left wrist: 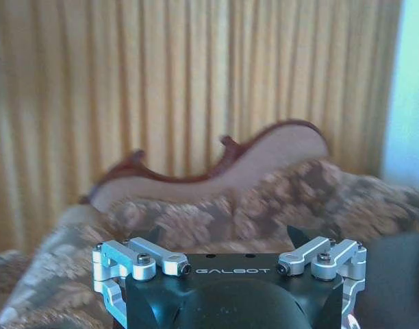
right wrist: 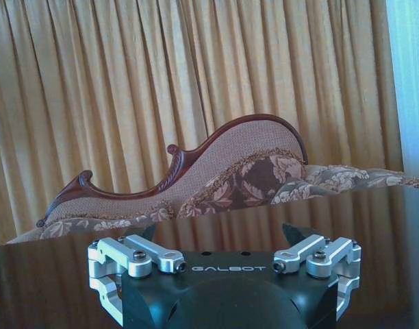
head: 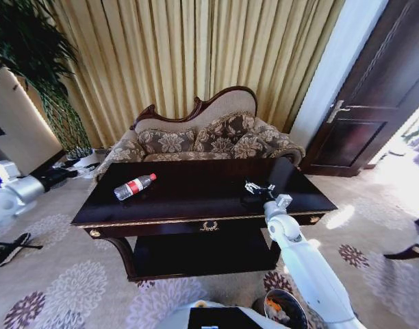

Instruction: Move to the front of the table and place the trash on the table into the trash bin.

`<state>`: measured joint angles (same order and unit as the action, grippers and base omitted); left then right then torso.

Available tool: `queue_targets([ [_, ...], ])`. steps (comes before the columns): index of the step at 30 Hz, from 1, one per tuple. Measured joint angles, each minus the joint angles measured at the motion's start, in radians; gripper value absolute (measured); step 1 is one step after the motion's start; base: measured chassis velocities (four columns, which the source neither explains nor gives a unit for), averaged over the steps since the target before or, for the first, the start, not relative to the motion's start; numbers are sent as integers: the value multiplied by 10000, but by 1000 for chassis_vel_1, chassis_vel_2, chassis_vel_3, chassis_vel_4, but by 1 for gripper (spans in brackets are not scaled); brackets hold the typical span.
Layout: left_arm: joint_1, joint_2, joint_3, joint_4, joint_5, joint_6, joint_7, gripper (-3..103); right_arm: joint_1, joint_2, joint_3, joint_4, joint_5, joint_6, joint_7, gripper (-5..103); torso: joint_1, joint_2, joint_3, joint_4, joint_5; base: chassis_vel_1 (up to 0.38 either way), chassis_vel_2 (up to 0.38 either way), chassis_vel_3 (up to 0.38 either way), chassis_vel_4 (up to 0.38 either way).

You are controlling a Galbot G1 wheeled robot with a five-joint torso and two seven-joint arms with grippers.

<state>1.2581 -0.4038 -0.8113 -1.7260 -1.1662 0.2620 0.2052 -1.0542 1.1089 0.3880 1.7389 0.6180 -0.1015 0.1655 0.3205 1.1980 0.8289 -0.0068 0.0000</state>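
The dark glossy table stands right in front of me. A clear bottle with a red label lies on its side on the left part of the top. My right gripper hovers low over the right part of the table top, open, with nothing between its fingers. My left gripper is held out to the left of the table, away from it, and is open. The round dark trash bin sits on the carpet by the base of my right arm, with orange and white bits inside.
A floral sofa with a carved wooden back stands close behind the table before gold curtains. A tall plant is at the left and a dark door at the right. A dark chair leg shows at the right edge.
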Motion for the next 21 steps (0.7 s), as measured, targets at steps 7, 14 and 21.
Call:
queue_targets([
  [7, -422, -2191, 490, -617, 2119, -232, -1350, 100, 147, -138, -106, 48, 145, -26, 27, 100, 1, 0, 0, 5, -2, 0, 0, 0, 0],
  [14, -332, -3646, 767, 100, 3784, -637, -1107, 100, 59, -227, -134, 93, 137, -48, 47, 100, 0, 0, 0, 5, -2, 0, 0, 0, 0],
  [21, -546, -3791, 758, -135, 3938, -407, -1733, 100, -78, -219, 17, 211, 133, -61, 67, 100, 1, 0, 0, 0, 1, 0, 0, 0, 0],
])
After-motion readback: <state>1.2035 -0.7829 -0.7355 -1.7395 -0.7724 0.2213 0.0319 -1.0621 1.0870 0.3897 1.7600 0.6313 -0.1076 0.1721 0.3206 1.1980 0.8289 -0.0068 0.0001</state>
